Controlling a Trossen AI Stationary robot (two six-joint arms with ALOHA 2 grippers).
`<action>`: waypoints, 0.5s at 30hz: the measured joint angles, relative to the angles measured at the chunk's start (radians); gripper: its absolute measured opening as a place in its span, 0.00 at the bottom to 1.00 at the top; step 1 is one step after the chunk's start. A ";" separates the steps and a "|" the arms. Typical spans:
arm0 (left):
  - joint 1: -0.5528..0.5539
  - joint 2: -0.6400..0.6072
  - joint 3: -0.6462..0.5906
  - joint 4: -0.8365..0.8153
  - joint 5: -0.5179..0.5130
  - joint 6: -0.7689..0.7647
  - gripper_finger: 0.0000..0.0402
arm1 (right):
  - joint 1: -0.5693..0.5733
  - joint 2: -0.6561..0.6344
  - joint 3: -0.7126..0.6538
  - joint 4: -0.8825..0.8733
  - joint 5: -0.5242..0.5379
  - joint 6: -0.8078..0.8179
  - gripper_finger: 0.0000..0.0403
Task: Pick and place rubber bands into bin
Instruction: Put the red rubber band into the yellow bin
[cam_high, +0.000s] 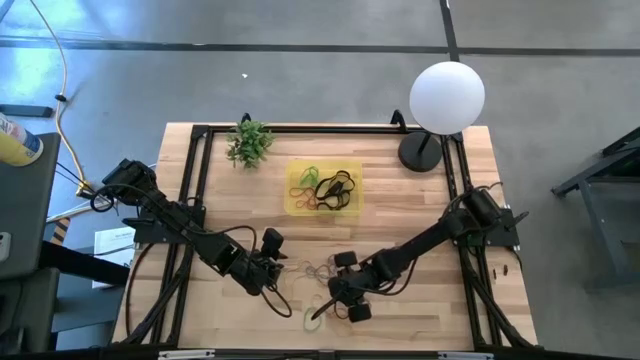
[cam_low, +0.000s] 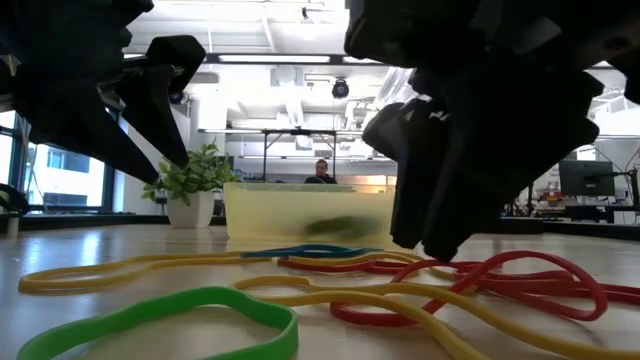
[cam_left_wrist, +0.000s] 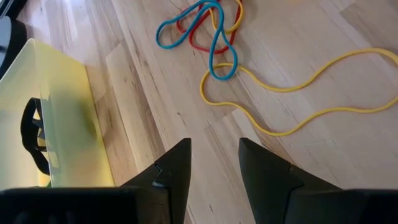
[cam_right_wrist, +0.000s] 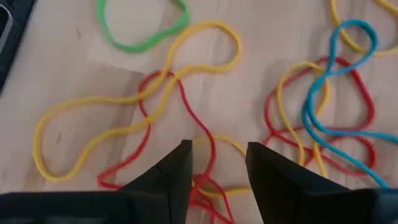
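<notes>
Loose rubber bands (cam_high: 322, 270) in red, yellow, blue and green lie tangled on the wooden table near its front edge. More bands (cam_high: 330, 188) lie in the yellow bin (cam_high: 296, 203) farther back. My right gripper (cam_right_wrist: 217, 149) is open and low over the tangle, slanting down, with a red band's strand (cam_right_wrist: 208, 146) and a yellow one between its fingers. My left gripper (cam_left_wrist: 214, 146) is open over bare wood, above the table, between the bin's wall (cam_left_wrist: 62, 118) and a blue band (cam_left_wrist: 205, 31). It holds nothing. My right gripper stands with one finger on each side of the red strand (cam_right_wrist: 200, 134), coming from above and slanting. In the low view its fingertips (cam_low: 435, 245) reach down to about the level of the bands. I cannot tell whether they touch a band or the table.
A small green plant (cam_high: 249, 143) stands at the back left of the table, and a round white lamp (cam_high: 447, 97) at the back right. A green band (cam_high: 312, 318) lies alone by the front edge. A black frame (cam_high: 195, 180) runs along the table's sides.
</notes>
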 joint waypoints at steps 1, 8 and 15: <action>0.000 0.000 0.000 0.000 0.000 0.000 0.30 | 0.000 0.002 0.000 0.008 -0.006 0.001 0.34; 0.000 0.000 0.000 -0.002 0.000 0.000 0.30 | 0.000 0.019 0.000 0.005 -0.019 0.011 0.31; 0.000 0.000 0.000 -0.002 0.000 0.000 0.30 | 0.000 0.019 0.000 0.003 -0.036 0.009 0.23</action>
